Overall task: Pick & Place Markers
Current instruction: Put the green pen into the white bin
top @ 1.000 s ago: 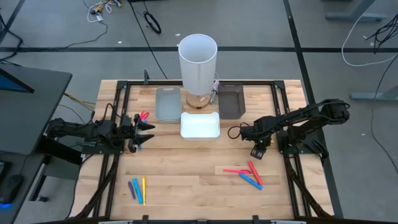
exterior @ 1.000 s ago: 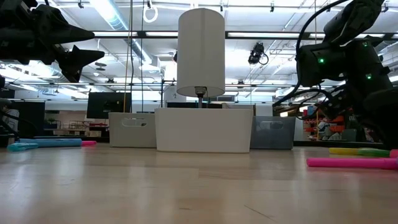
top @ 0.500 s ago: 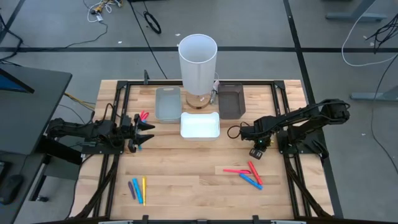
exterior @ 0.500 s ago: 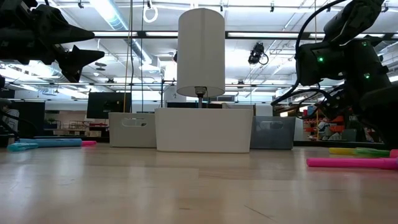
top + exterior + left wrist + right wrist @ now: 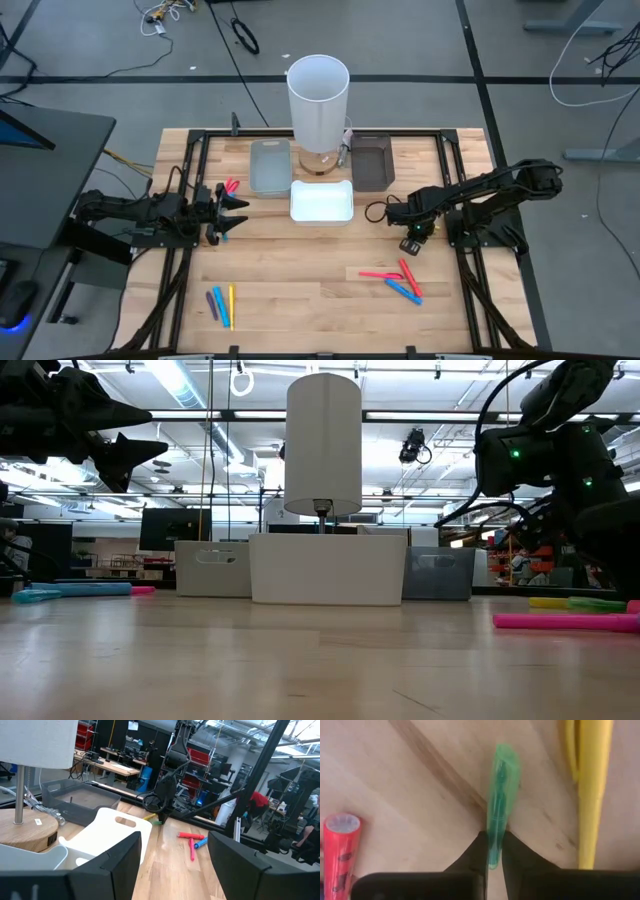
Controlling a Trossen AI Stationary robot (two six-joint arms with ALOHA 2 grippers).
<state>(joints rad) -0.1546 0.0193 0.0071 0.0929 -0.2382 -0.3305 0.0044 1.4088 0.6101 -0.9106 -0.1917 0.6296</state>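
**Right gripper clamped on green marker**

Against the picture a second back: right gripper [image 5: 413, 243] shifted slightly toward the white tray [image 5: 322, 201], sitting no higher off the table [image 5: 300, 280] in the low view. Left arm unchanged. Markers on the table unmoved.

Right arm: reaching in from the table's right edge, elbow folded, wrist pointing down, gripper right of the white tray and near it. Fingers [image 5: 476, 851] pinched tight on a green marker [image 5: 499, 800], held by its lower end, the rest sticking out past the fingertips. In the right wrist view, a yellow marker [image 5: 592, 790] to one side and a red marker [image 5: 339, 851] to the other, both lying on the wood.

Left arm: stretched level from the table's left edge, left gripper [image 5: 232, 213] hovering left of the white tray, well above the wood in the low view. Fingers [image 5: 107, 865] spread wide, holding nothing.

Other markers, placed from the white tray:
- red and blue cluster [image 5: 398, 281] right and toward the front, past the right gripper
- purple, blue, yellow group [image 5: 221, 303] left and toward the front
- pink and blue pair [image 5: 227, 187] left, just beside the left gripper

Grey tray [image 5: 269, 167] and dark tray [image 5: 372, 162] behind the white tray, white cylinder [image 5: 318, 101] between them.
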